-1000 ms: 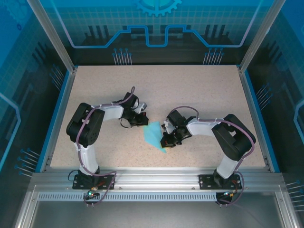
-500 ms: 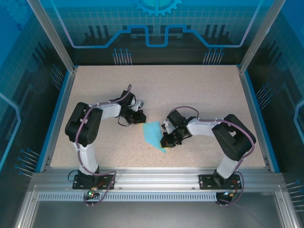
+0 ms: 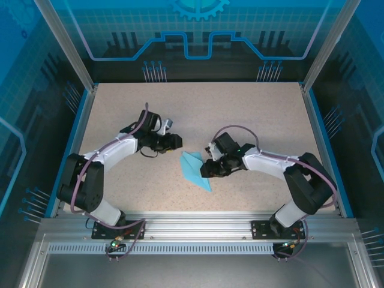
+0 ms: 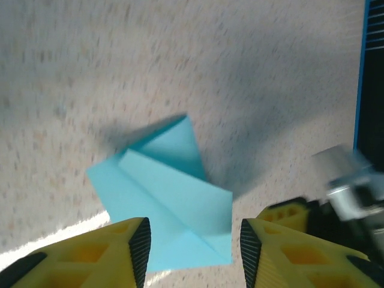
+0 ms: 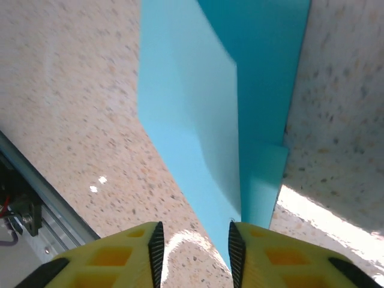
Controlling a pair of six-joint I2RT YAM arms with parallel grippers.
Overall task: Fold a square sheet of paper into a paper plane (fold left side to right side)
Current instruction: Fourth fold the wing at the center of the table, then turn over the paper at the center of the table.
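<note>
Top view: we see the paper plane [image 3: 195,170] mid-table [image 3: 252,108], long axis slanting from far-left to its near-right tip. The right gripper [image 3: 207,170] is at its right edge, so it's nearer. The left gripper [image 3: 175,141] sits off the far-left corner.

Left wrist: jaws apart, empty, paper just ahead.

Right wrist: jaws slightly parted, gripping nothing.

No readable writing.

You're looking at left arm [image 3: 114,150] and right arm [image 3: 270,163], both showing black joints, white links, purple cables [image 3: 238,127] looping alongside. Left gripper [image 4: 193,243] and right gripper [image 5: 195,246] are wearing yellow fingers [image 4: 90,261], black-edged.
</note>
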